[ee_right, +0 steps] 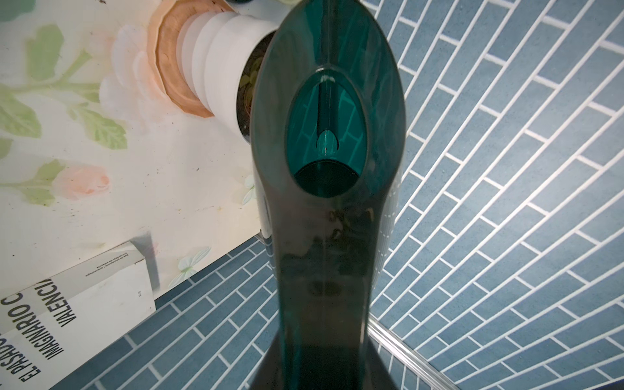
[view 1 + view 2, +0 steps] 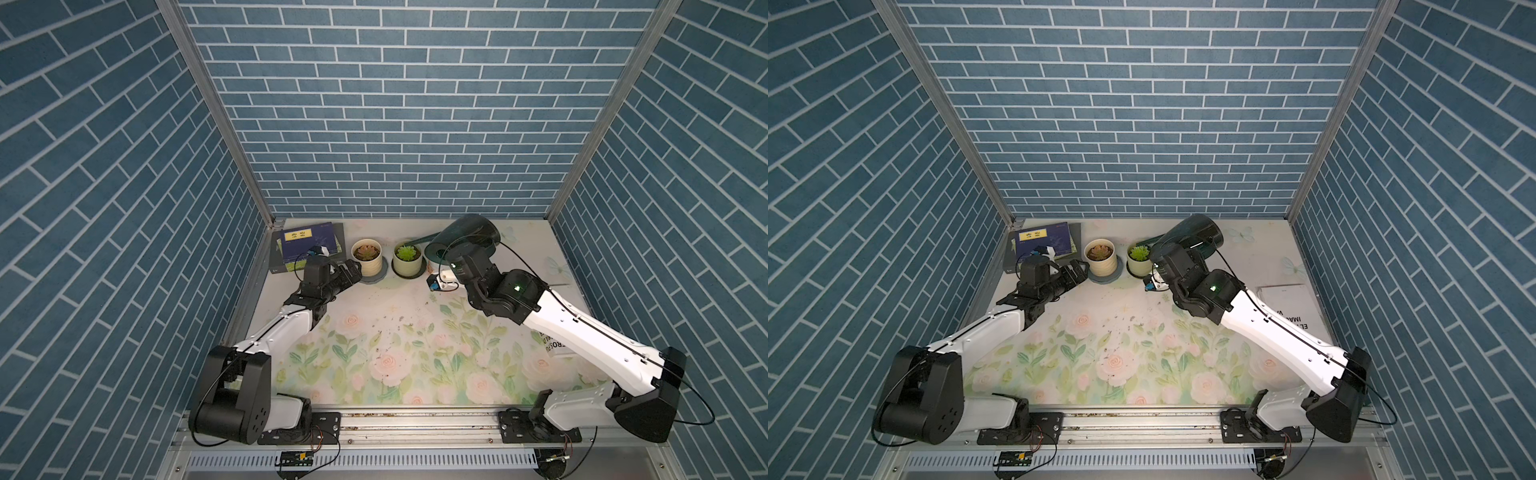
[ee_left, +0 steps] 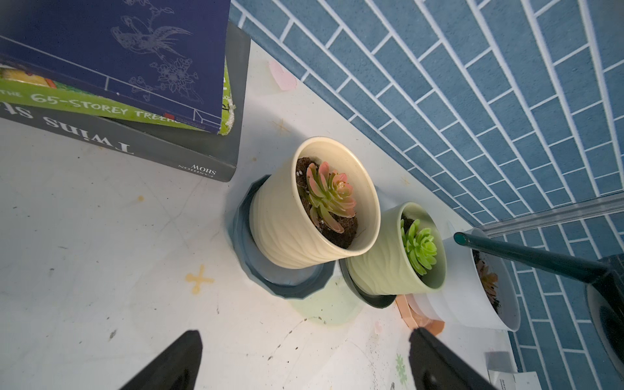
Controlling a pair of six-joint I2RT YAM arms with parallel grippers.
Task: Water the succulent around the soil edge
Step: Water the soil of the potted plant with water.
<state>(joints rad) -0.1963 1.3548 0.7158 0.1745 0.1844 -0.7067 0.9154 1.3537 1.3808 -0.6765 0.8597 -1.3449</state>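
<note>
My right gripper [image 2: 455, 254] is shut on the handle of a dark teal watering can [image 2: 469, 235], which is tipped with its spout [image 3: 526, 258] pointing left. The spout tip hangs by the rim of a pale green pot [image 2: 406, 266] with a green succulent [image 2: 406, 252], close to a white pot holding a reddish succulent. No water shows. The white pot is mostly hidden in both top views. A cream pot [image 2: 368, 266] with a pink-green succulent [image 2: 366, 251] stands further left. My left gripper [image 2: 353, 270] is open and holds nothing, just short of that pot's saucer.
A stack of books [image 2: 309, 245] lies in the back left corner. A white book [image 2: 1291, 303] lies by the right wall. Soil crumbs [image 2: 395, 328] are scattered on the floral mat. Brick walls close in the back and both sides.
</note>
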